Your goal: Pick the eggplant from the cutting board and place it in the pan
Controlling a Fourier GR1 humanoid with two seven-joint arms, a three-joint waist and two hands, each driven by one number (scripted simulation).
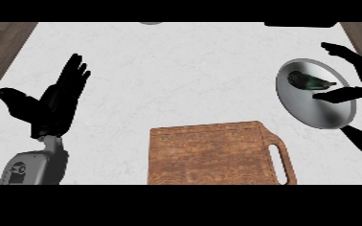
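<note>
The dark eggplant (310,80) lies inside the round grey pan (318,112) at the right side of the counter. My right hand (339,95) is over the pan's right rim, open. Its thumb is just below the eggplant and its fingers (341,52) are spread well above it, apart from it. The brown wooden cutting board (212,155) sits at the front centre with nothing on it, its handle loop pointing right. My left hand (60,98) rests open at the left, fingers up.
The pan's black handle (352,138) runs down toward the right edge. A dark object (300,24) and a small grey shape (151,23) show at the counter's far edge. White counter lies between the board and the left hand.
</note>
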